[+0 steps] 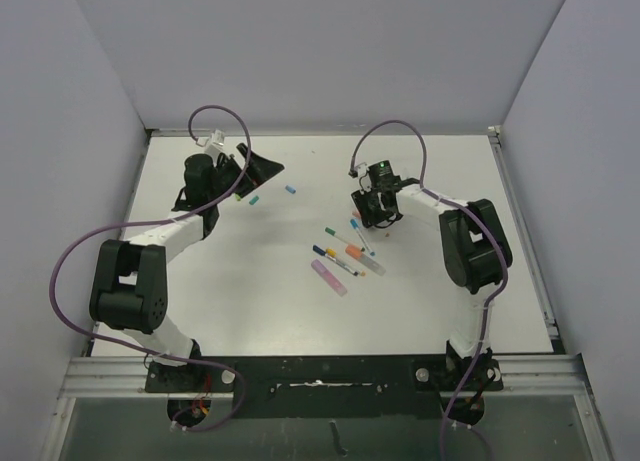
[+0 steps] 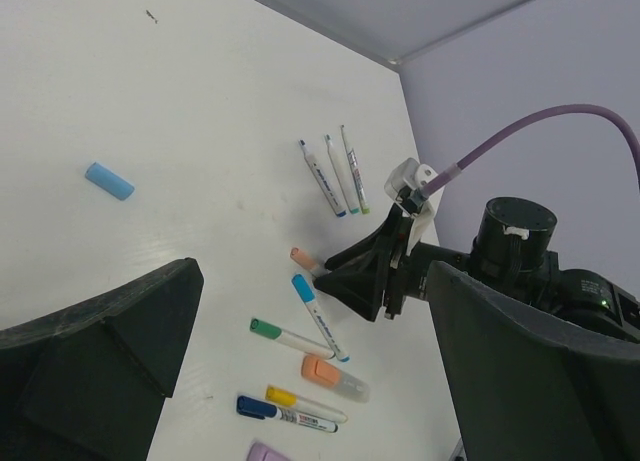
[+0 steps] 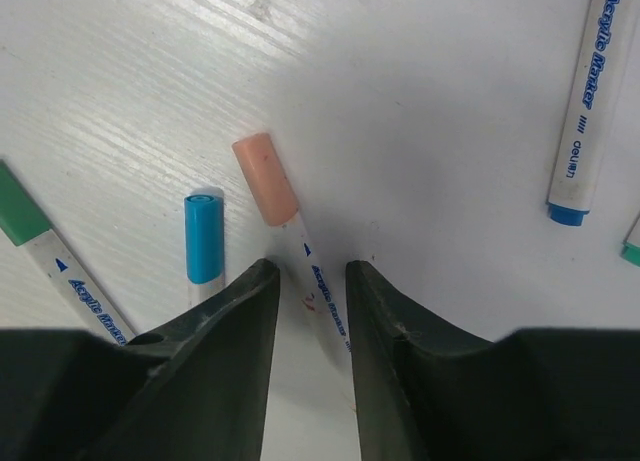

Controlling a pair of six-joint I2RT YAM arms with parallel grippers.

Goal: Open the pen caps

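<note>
While your right gripper (image 3: 309,273) straddles the pen body (image 3: 322,293) at lower centre, jaws narrow but unclamped, the peach cap (image 3: 265,178) sits just above, on its pen. You close next; the left gripper (image 1: 257,171), jaws wide, must pull it.

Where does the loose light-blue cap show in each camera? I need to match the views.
Top external: the loose light-blue cap lies upper middle, left of the right pincer.
Left wrist: left of centre, lying alone.
Right wrist: not in it.
Shared landmark: the right pincer, centre in left wrist, bottom centre in its own view.
</note>
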